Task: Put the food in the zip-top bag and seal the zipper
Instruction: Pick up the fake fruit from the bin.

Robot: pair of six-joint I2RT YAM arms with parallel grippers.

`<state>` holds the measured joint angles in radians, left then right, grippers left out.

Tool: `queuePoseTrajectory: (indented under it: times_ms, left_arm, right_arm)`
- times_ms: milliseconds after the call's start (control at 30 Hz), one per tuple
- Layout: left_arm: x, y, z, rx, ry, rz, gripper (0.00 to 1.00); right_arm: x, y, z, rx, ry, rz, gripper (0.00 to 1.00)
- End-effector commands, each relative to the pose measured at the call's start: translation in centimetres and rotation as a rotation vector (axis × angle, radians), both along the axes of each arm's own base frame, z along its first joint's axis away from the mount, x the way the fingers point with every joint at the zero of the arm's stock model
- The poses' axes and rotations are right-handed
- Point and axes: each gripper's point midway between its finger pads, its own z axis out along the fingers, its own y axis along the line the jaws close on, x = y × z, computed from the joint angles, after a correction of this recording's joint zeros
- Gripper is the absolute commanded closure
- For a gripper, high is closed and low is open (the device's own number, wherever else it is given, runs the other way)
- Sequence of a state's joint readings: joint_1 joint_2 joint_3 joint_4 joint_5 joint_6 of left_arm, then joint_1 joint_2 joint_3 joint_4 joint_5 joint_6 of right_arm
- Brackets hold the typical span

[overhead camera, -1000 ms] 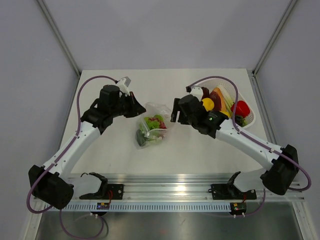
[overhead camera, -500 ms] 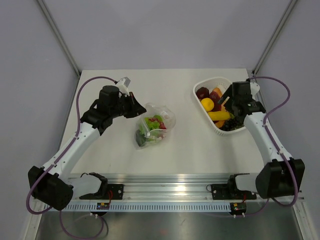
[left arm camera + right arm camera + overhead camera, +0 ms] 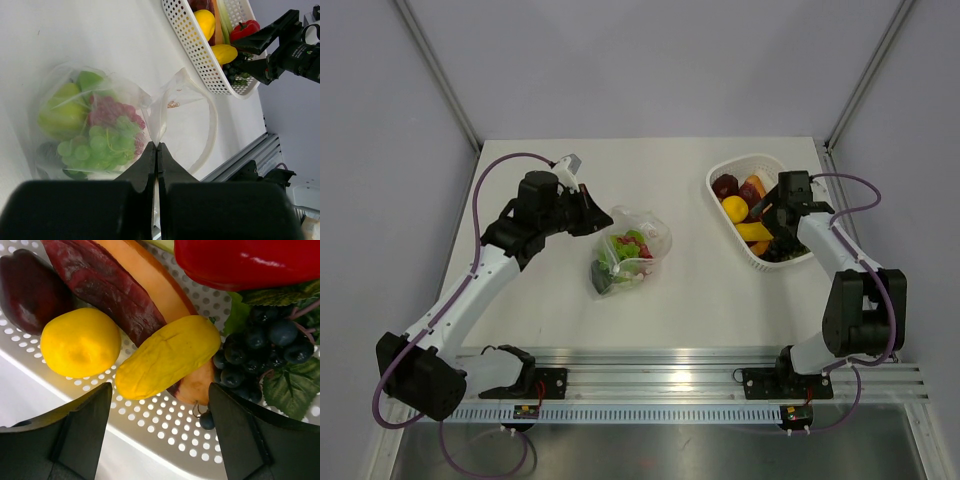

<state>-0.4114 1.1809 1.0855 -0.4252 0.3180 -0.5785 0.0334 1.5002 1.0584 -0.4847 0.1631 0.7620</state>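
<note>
Relocated from beside zip-top bag point(image 3: 632, 245) to white basket point(image 3: 192, 47): right gripper point(image 3: 160, 410), jaws apart above yellow food point(image 3: 167, 357); left gripper point(image 3: 156, 152) pinched together on bag mouth, mid-table, green grapes point(image 3: 95, 145) inside

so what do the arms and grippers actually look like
The left arm and right arm match: white links, black joints and bases, and a purple cable looping along each. The left gripper and right gripper are black, with flat fingers that taper toward the tips. No markings show clearly.
</note>
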Motion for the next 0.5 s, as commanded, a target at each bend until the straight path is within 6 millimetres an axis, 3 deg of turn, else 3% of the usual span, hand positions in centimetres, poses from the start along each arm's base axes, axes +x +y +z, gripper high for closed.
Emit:
queuePoseTrajectory:
  times_ms: [0,167,467]
  left_arm:
    - [-0.2,-0.4,2.6,-0.038,-0.09,-0.036,1.0]
    - [-0.3,-0.4,2.4,-0.035,-0.088,-0.038,1.0]
    - [-0.4,-0.7,2.1,-0.049,-0.077,-0.049,1.0]
  right_arm:
    - [1.3,0.5,-0.3,0.053,-0.043,-0.021,0.15]
    - [1.5,1.4,-0.6,0.095,-0.06,0.014,0.2]
    - [1.8,1.5,0.7,0.07,-0.094,0.067,0.21]
